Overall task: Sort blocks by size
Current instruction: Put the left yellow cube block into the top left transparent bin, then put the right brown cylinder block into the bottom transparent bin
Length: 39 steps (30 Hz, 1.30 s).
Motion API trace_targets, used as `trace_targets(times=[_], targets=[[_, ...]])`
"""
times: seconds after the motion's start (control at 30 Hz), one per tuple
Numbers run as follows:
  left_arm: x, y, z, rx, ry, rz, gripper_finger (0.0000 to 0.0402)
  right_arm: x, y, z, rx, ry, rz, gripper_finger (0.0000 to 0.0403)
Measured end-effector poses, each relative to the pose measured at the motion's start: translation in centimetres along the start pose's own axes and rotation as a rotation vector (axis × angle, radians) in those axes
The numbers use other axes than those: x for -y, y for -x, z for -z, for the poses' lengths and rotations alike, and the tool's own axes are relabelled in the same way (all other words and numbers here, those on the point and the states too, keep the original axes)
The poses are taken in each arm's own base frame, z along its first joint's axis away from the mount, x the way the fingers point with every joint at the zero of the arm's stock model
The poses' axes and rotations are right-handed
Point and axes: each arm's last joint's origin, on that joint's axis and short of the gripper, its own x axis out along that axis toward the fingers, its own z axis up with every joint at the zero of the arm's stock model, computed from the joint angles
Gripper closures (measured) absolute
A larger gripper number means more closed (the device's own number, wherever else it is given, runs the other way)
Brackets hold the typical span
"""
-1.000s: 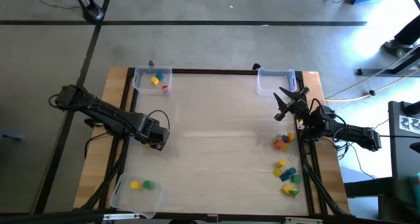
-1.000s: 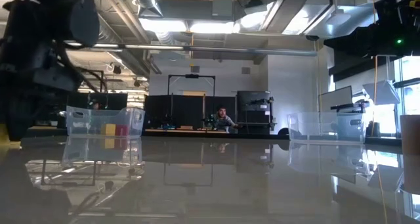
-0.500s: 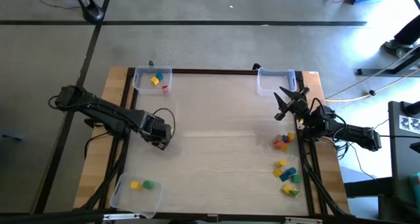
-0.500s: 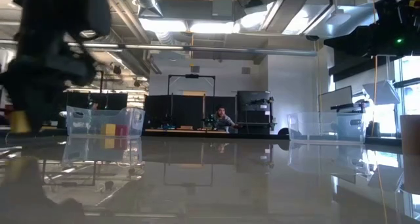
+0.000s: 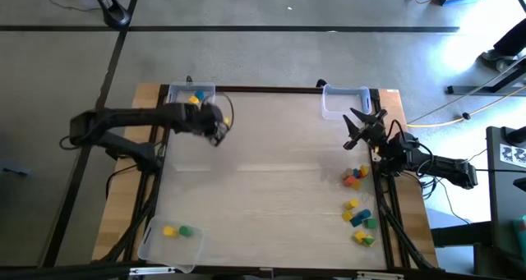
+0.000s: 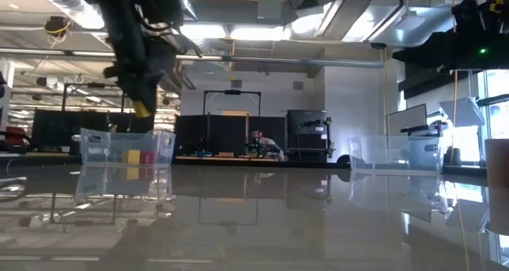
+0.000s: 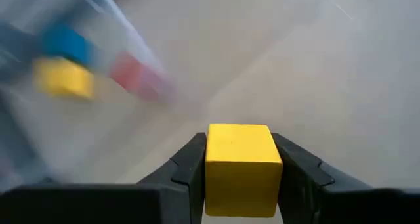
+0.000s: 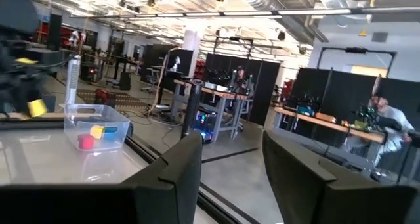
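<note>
While its fingers clamp a yellow block (image 7: 241, 166) from both sides, the left gripper (image 5: 217, 130) hangs above the table (image 5: 271, 181), just beside the clear tray (image 5: 177, 98) at the far left corner. Nearest the camera side, a second tray (image 5: 154, 244) at the near left corner holds a yellow and a green block (image 5: 185, 230). Loose blocks (image 5: 359, 215) lie scattered along the table's right edge, with a red and orange cluster (image 5: 354, 176) a little farther back. Behind them the right gripper (image 5: 360, 128) waits with its fingers apart, holding nothing, near an empty-looking tray (image 5: 343, 102) at the far right corner. Farthest left, the corner tray contains yellow, blue and red blocks (image 5: 196, 101).
</note>
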Motion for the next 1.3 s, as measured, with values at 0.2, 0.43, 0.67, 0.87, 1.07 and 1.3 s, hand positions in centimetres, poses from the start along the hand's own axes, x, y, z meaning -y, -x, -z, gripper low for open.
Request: trace_targets(times=[0.2,0.43,0.67,0.87,1.07,1.3], targets=[[-5.2,-1.7,-3.2,0.105,0.079,-0.102,0.0278,0.0,0.0,0.1,-0.010,0.000,0.015,0.0242],[-11.0,-3.9,-3.7,0.105,0.205,-0.185,0.0273,0.1,0.0,0.2,-0.038,0.007,0.057,0.0242],[-13.1,-5.4,-3.4,0.066,0.222,-0.122,0.0243,0.1,0.0,0.5,-0.064,0.033,0.065,0.0242],[-13.3,-5.1,-3.5,0.069,0.182,-0.103,0.0190,-0.1,0.1,0.9,-0.129,0.077,0.021,0.0242],[-12.5,-1.2,-4.9,0.280,0.101,-0.039,0.0169,1.1,-0.2,-2.9,-0.098,-0.045,0.003,0.0242],[-10.4,2.4,-5.6,0.571,0.027,0.051,0.0174,1.1,-1.7,-6.7,-0.246,-0.178,-0.166,0.0242]])
